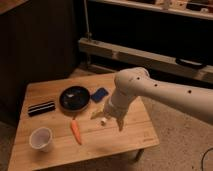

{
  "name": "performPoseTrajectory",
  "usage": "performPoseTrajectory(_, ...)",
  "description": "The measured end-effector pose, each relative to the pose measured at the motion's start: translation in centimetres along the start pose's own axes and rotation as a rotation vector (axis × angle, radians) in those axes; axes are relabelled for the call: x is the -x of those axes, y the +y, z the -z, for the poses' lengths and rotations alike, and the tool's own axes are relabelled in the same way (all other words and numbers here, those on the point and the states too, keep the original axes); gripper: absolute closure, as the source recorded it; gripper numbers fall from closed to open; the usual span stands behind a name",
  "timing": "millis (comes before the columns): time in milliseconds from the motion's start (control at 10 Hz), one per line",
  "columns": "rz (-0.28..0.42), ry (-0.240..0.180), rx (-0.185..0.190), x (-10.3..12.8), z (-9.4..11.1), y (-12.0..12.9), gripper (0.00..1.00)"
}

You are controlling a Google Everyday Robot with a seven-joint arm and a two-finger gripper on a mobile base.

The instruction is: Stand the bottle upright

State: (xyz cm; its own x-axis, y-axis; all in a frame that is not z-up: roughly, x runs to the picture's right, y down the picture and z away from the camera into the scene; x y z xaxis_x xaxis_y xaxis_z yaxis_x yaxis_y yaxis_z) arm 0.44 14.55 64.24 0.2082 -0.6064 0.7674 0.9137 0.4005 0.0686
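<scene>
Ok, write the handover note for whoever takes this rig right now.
Pincer: open, holding nothing, hanging high over the middle of the table, well above the bottle.
Bottle: lying on its side on the table, to the right of the black bowl and the carrot, partly hidden by the arm.
Done: pincer is high above the bottle; no grasp yet.
Left: go down, close on the bottle, tip it upright on its base, let go, back away.
</scene>
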Motion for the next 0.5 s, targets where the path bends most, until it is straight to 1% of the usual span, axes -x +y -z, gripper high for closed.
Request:
performPoseTrajectory(100,0.000,0.001,0.001,0.0,0.0,0.0,0.20)
performPoseTrajectory(200,-0.003,0.011,-0.001,-0.1,0.2,0.1,0.20)
performPoseTrajectory(300,-0.006,0.040,-0.011,-0.5,0.6,0.2,0.20)
performPoseTrajectory(500,-0.007,0.118,-0.102,-3.1,1.5,0.6,0.20)
